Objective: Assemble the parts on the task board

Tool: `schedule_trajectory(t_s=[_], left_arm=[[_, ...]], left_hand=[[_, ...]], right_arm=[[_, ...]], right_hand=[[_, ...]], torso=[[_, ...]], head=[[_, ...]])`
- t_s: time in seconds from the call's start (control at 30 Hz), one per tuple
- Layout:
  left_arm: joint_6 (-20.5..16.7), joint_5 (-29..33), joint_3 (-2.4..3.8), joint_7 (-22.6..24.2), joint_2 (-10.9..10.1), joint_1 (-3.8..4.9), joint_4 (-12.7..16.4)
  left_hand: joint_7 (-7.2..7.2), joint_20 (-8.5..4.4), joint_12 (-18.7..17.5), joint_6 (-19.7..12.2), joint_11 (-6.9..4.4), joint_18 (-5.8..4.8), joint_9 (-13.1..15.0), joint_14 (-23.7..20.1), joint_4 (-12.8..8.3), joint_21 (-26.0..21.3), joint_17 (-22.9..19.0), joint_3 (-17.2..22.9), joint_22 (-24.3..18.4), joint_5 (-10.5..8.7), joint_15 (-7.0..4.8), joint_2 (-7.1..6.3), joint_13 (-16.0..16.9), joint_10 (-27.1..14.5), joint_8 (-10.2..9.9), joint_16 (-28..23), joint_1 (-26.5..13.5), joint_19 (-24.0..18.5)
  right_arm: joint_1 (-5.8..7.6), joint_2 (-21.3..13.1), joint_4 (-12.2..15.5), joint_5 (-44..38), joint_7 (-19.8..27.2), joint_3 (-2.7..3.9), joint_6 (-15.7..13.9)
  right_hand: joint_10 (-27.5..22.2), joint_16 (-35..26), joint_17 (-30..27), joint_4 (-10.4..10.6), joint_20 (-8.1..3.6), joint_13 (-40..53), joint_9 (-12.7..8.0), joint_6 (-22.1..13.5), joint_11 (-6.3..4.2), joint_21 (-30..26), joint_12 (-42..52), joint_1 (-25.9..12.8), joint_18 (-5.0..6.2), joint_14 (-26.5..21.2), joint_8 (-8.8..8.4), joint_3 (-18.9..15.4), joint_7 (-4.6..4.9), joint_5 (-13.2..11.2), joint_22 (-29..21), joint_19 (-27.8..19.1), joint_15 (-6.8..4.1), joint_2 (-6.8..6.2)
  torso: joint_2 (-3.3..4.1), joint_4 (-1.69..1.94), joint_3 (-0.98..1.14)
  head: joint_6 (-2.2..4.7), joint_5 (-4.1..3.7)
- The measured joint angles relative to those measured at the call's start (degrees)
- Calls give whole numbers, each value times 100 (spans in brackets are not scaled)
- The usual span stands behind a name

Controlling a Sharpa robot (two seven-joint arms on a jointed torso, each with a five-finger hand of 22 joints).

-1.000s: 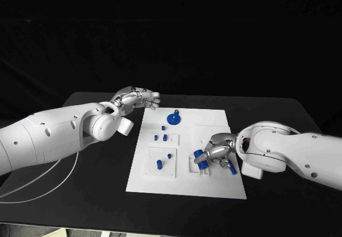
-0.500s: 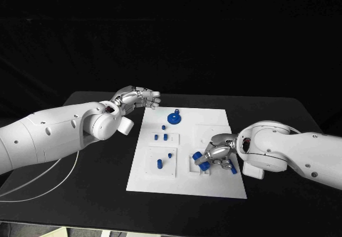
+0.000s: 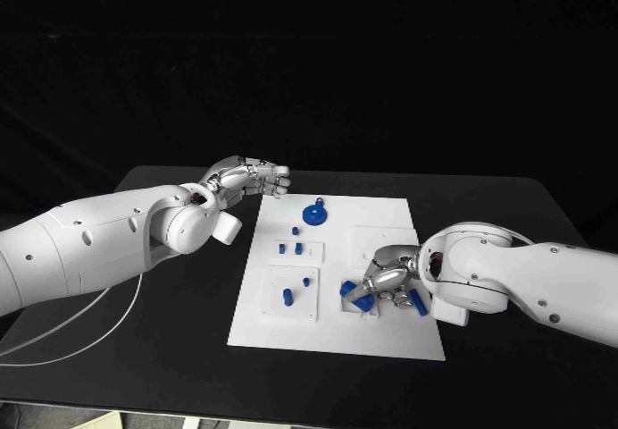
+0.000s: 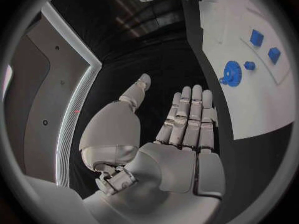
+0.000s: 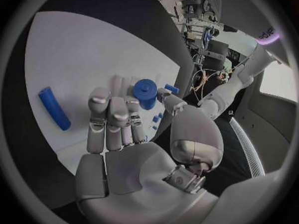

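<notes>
The white task board [image 3: 387, 219] lies mid-table. My right hand [image 3: 391, 281] hovers over its near right part and pinches a short blue cylinder [image 3: 354, 295] between thumb and fingertips; the right wrist view shows that cylinder [image 5: 146, 92] at the fingertips [image 5: 112, 104]. A blue rod [image 3: 419, 304] lies on the board just right of this hand, also seen as the rod [image 5: 54, 108] from the wrist. My left hand [image 3: 251, 179] hangs off the board's far left corner, its fingers [image 4: 190, 117] straight and holding nothing.
A blue gear [image 3: 314, 214] sits at the board's far middle, the same gear [image 4: 233, 73] seen from the left wrist. Small blue blocks [image 3: 291, 248] and pegs [image 3: 286, 296] stand in the left plates. Black table [image 3: 502, 206] surrounds the board.
My right hand has shifted a little to the left over the board, carrying the blue cylinder with it. The left hand has stayed where it was.
</notes>
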Motion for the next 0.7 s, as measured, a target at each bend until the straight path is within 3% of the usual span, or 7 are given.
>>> schedule_trajectory(t_s=[0.07, 0.2, 0.3, 0.47, 0.57, 0.7], left_arm=[[1, 0, 0, -2, -4, 0, 0], [3, 0, 0, -5, -5, 0, 2], [4, 0, 0, -7, -5, 0, 2], [5, 0, 0, -9, -11, 0, 5], [5, 0, 0, -11, -13, 0, 5], [6, 0, 0, -13, -15, 0, 6]], left_hand=[[0, 0, 0, 0, 0, -13, 0, 0, 0, -12, 0, 0, 0, 0, 0, 0, 0, 0, 0, 0, 0, 0], [0, 0, 0, 0, 0, -16, 0, 0, 0, -12, -1, 0, 0, 0, 0, 0, 0, 0, 0, 0, 0, 0], [0, 0, 0, 0, 0, -17, 0, 0, 0, -12, 4, 0, 0, 0, 0, 0, 0, 0, 0, 0, 0, 0], [0, 0, 0, 0, 0, -20, 1, 0, 0, -13, 4, 0, 0, 0, 0, 0, 0, 0, -1, 0, 0, 0], [0, 0, 0, 0, 0, -22, 1, 0, 0, -12, 4, 0, 0, 0, 0, 0, -4, 0, 17, 0, 0, 0], [0, 0, 0, 0, 0, -29, -5, 0, 0, -12, 7, 0, 0, 0, 0, -1, -4, 0, 18, 0, -1, 0]], right_arm=[[-1, 16, -20, -22, 1, -2, 4], [-1, 33, -28, -49, 4, -3, 26], [-1, 32, -25, -59, 8, -1, 43], [-3, -7, 13, -68, 25, 0, 54], [-4, -46, 56, -75, 44, 2, 52], [-11, -102, 107, -104, 81, 2, 37]], right_hand=[[0, 0, 0, -3, 3, 12, 2, 1, 0, 0, -6, -83, 0, 1, 0, -157, 0, 0, 0, 15, 1, -70], [0, -36, 16, -209, -42, 50, 17, -21, 0, 0, -40, -266, -1, -10, 0, -672, -22, 0, 0, -27, -11, -12], [-21, -37, 29, -565, -62, 74, 34, -30, -21, -30, -58, -431, -5, -35, 0, -1180, -31, 0, 0, -48, -35, 144], [-22, -67, 37, -1002, -132, 97, 35, -40, -21, -63, -108, -586, -64, -59, -24, -1627, -21, 0, 0, -122, -59, 299], [-22, -67, 37, -1105, -134, 98, 33, -56, -21, -85, -110, -624, -67, -63, -168, -1724, -7, 0, -3, -141, -62, 341], [-22, -88, 37, -1156, -133, 104, -24, -75, -21, -88, -109, -621, -67, -77, -165, -1699, 2, 8, -12, -158, -67, 659]], torso=[[0, 0, -1], [0, 0, -3], [0, 0, -3], [1, 1, -3], [1, 1, -1], [1, 0, 0]], head=[[1, -1], [1, -4], [2, -3], [6, 3], [8, 7], [7, 15]])
